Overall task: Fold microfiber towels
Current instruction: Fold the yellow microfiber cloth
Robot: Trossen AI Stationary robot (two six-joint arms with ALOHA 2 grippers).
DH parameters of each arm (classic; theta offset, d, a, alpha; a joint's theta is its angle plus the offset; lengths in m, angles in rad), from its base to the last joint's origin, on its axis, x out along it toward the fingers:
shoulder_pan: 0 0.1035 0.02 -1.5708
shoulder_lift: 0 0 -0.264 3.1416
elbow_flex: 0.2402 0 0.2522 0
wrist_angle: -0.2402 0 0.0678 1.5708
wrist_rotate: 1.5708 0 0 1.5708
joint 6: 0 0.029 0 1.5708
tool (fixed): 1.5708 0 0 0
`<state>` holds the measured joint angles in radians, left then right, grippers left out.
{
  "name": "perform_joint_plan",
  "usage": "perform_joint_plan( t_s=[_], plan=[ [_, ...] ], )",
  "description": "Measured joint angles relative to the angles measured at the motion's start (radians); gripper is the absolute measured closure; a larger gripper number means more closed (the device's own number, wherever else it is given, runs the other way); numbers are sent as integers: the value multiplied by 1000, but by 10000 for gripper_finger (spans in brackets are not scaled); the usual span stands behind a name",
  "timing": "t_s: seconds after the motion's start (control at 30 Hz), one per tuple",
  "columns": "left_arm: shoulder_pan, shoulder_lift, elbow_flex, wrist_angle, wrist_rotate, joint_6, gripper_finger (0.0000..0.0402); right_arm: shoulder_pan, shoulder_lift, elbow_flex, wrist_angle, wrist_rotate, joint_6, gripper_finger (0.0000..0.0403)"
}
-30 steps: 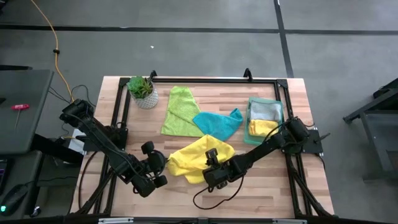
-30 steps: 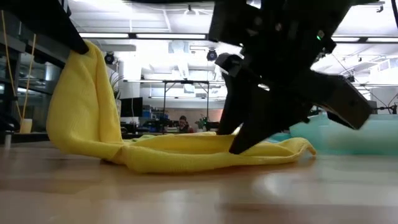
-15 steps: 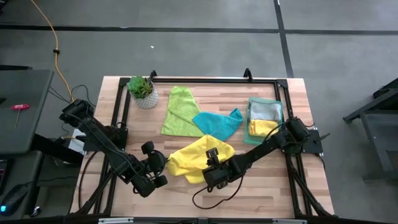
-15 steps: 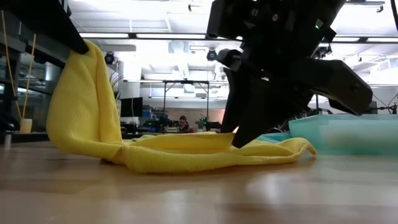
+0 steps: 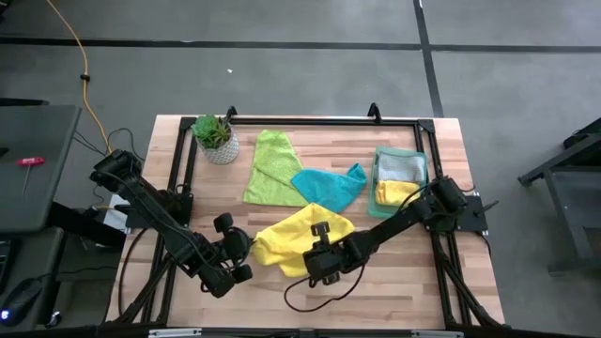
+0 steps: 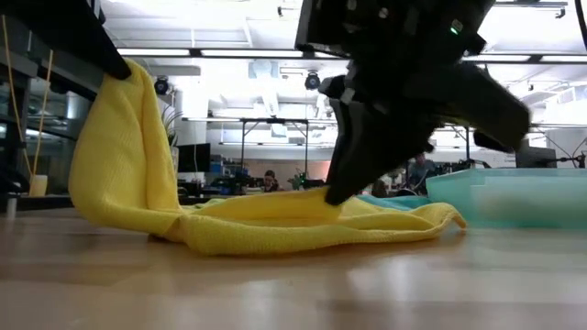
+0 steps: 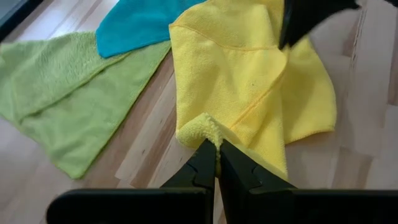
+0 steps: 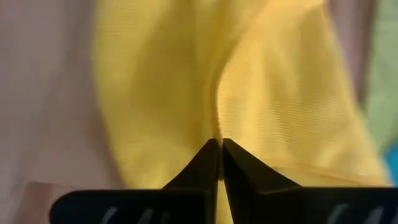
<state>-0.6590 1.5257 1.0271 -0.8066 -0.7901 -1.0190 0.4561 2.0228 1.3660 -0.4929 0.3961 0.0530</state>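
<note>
While both claws pinch the yellow towel (image 5: 299, 235), folded towels (image 5: 398, 178) in green tray (image 5: 378, 172).

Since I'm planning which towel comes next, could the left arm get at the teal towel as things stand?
Probably not right away: the left gripper is shut on a corner of the yellow towel, which lies between it and the teal towel. Nothing covers the teal towel.

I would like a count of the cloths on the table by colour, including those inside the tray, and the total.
Yellow: 2, the loose yellow towel and one yellow cloth in the tray
Lime green: 1, lime green towel
Teal blue: 1, teal towel
Pale grey: 1, grey cloth in the tray
Total: 5
</note>
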Motion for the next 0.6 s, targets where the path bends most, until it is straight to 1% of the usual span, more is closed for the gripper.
perform_joint_plan(
  t_s=[0.13, 0.33, 0.47, 0.6],
  plan=[
    [0, -16, 13, -34, -2, 72, 401, 11, -22, 105, -200, 96, 17, 399],
    [-10, -88, 115, -111, -43, 147, 401, 78, -88, 347, -542, 208, 116, 402],
    [-42, -117, 191, -109, -59, 242, 401, 154, -90, 537, -730, 208, 203, 402],
    [-79, -117, 267, -109, -14, 324, 401, 244, -89, 689, -837, 205, 264, 402]
  ],
)
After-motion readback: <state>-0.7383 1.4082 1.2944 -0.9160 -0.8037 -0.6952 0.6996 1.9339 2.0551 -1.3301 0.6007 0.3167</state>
